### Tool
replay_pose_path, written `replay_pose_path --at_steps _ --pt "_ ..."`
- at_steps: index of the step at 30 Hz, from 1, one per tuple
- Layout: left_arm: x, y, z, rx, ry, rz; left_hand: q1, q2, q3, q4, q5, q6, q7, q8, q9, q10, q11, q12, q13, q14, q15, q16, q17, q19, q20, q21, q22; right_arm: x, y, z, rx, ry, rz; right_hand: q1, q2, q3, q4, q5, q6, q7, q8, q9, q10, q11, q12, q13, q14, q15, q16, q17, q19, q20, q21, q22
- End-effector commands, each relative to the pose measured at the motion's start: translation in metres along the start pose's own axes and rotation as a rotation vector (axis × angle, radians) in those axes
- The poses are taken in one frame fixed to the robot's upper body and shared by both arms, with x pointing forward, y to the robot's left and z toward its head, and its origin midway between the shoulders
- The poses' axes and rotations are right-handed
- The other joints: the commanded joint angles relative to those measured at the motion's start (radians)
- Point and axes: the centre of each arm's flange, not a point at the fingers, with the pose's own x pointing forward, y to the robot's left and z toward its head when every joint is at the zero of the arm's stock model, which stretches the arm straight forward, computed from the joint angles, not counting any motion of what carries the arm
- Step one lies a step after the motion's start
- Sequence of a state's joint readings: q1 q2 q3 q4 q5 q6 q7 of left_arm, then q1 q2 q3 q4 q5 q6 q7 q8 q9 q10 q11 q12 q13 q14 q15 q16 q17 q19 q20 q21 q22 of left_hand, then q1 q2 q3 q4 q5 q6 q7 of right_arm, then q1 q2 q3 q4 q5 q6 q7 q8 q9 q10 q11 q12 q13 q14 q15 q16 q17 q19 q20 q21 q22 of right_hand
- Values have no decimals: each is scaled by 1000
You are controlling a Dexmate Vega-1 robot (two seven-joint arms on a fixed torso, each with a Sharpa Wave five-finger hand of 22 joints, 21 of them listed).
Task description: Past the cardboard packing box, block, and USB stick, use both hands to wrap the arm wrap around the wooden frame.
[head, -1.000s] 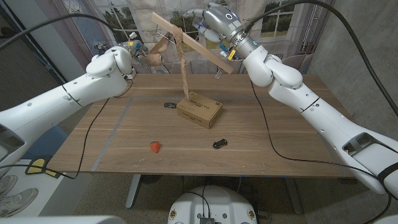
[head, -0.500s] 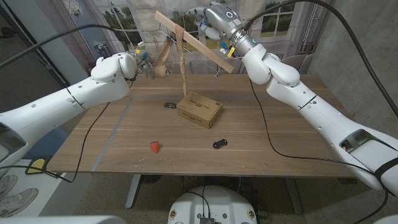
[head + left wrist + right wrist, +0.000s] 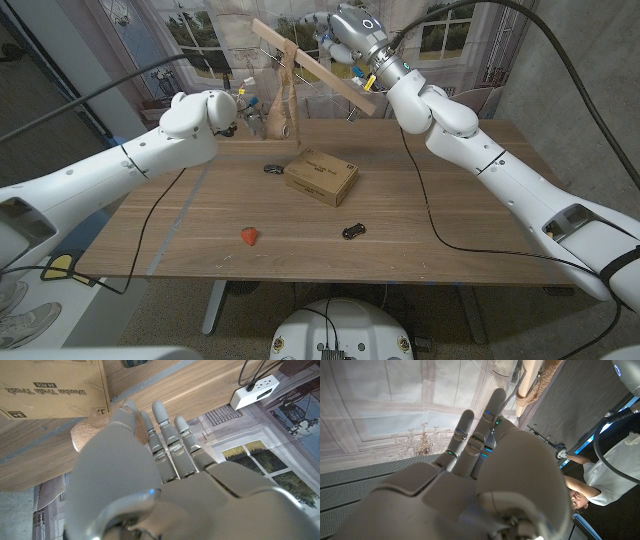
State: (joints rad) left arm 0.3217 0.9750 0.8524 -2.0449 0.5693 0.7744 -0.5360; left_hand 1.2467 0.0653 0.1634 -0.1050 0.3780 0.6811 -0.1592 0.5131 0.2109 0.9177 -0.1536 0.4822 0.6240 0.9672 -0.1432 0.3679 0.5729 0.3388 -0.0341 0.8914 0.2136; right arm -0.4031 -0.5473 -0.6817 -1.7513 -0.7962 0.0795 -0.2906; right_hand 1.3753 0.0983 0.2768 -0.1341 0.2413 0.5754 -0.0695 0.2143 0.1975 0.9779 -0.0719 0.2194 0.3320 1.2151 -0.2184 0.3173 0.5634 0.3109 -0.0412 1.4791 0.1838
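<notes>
We are holding the wooden frame [image 3: 318, 68] aloft at the back of the table [image 3: 460, 215] with our right hand [image 3: 335, 38], fingers closing around the metal hook at its middle; the frame is slanting down toward the right. The tan arm wrap [image 3: 287, 95] is already hanging over the frame near its high end, so we judge the wrapping as begun but far from finished: at best a single drape or turn is showing, and we cannot tell whether it goes fully around.

Our left hand [image 3: 246, 111] is gripping the loose lower end of the wrap just below and left of the frame, with tan fabric bunching against the fingers [image 3: 165, 430] in the left wrist view.

The cardboard packing box [image 3: 321, 177] is sitting mid-table, below the frame and apart from both hands. The red block [image 3: 249, 236] and the dark USB stick [image 3: 351, 231] are lying nearer the front edge, untouched.

What is left, in our judgement: carrying the free end around the frame again with the left hand while the right is steadying it, then snugging the turns.
</notes>
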Motion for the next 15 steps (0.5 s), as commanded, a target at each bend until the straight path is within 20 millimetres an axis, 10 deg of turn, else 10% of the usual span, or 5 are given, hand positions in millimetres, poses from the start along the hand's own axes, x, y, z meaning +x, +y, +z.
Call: replay_pose_path --at_steps 1,15 --pt "-21 13 32 61 -97 19 44 49 -1 0 5 299 51 17 28 59 -48 -4 4 11 -96 0 4 -3 0 7 3 0 7 -7 3 30 11 11 1 -4 -2 7 11 0 0 5 104 -101 7 3 23 -18 1 5 -6 -157 5 2" --pt "-38 34 44 -88 -322 -76 48 51 -7 1 5 296 55 12 26 62 -47 -10 9 13 -96 -4 9 -5 -3 16 3 -2 12 -14 11 62 33 12 2 -6 -2 8 13 -2 0 5 105 -100 6 3 21 -18 -1 6 -6 -156 4 1"
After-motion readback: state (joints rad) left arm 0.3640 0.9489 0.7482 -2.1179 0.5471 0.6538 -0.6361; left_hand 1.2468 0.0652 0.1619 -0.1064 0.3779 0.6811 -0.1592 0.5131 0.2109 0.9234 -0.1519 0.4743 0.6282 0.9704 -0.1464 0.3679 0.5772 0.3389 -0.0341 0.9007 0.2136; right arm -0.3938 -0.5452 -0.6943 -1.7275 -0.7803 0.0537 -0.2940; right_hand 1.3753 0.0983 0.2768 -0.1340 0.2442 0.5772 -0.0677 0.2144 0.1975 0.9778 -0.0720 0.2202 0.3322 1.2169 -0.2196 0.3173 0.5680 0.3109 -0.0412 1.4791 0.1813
